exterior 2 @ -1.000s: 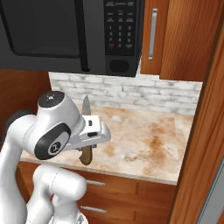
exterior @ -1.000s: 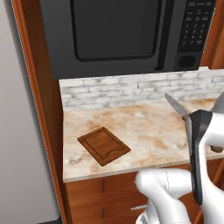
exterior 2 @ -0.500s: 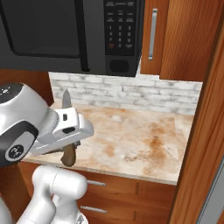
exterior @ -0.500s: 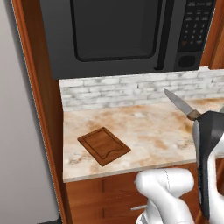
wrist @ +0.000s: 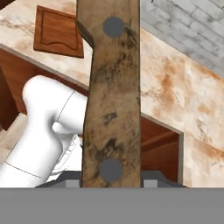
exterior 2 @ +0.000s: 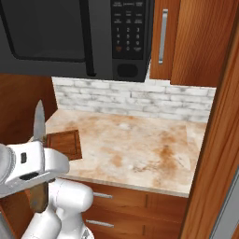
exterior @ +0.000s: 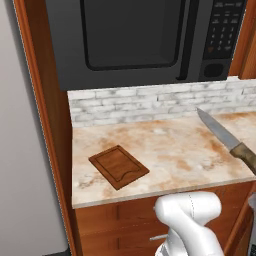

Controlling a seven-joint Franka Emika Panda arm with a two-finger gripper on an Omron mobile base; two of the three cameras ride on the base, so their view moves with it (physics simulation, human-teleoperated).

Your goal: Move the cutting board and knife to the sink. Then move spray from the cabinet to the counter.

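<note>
My gripper (exterior 2: 38, 179) is shut on the knife (exterior: 223, 136), holding its brown wooden handle (wrist: 112, 96) with the silver blade (exterior 2: 38, 122) pointing up. The hand hangs in front of the counter's (exterior: 170, 145) front edge, off to the side of the cutting board. The dark brown cutting board (exterior: 119, 166) lies flat on the counter (exterior 2: 140, 144) near its left end, also seen as the board (exterior 2: 66, 144) behind the hand and the board (wrist: 58, 32) at the top left of the hand view. The upper cabinet (exterior 2: 179, 37) has its door shut. Sink and spray are out of view.
A black microwave (exterior: 145, 40) hangs over the counter, above a grey brick backsplash (exterior: 150, 102). A tall wooden panel (exterior: 42, 115) bounds the counter on the left, another wooden panel (exterior 2: 214, 154) on the right. Drawers (exterior 2: 126, 207) sit below the counter.
The hand has swung with the knife away from over the counter: rightward in the left base view, left and down in the right base view. The board has not moved.
</note>
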